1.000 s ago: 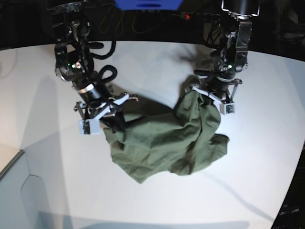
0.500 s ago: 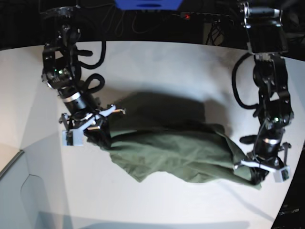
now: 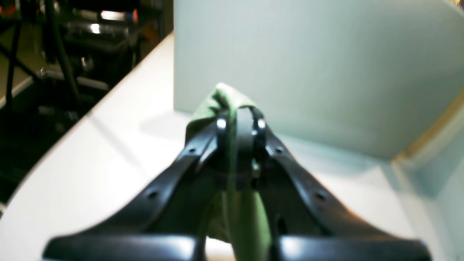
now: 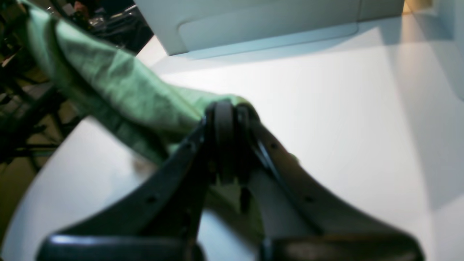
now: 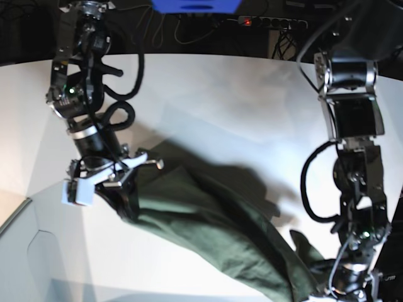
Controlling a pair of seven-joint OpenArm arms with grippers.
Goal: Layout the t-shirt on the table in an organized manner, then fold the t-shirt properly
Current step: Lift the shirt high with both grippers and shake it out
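Observation:
The olive-green t-shirt [image 5: 214,233] hangs stretched in a long band across the near half of the white table [image 5: 239,94]. My right gripper [image 5: 126,200], on the base view's left, is shut on one end of it. Its wrist view shows the black jaws [image 4: 226,112] pinched together on the t-shirt [image 4: 108,83], which trails off to the upper left. My left gripper [image 5: 324,290], at the base view's bottom right near the table edge, is shut on the other end. In its wrist view a tuft of t-shirt [image 3: 217,99] pokes past the closed gripper [image 3: 237,121].
A pale grey panel [image 5: 25,251] stands at the table's near left corner, and it also shows as a panel [image 3: 308,65] just ahead of the left gripper. A power strip [image 5: 271,22] and cables lie beyond the table's back edge. The curved table edge runs close to the left gripper.
My left gripper swept from the back of the table to the near right edge, dragging the bunched t-shirt out into a long band. My right gripper shifted slightly left and nearer, still gripping.

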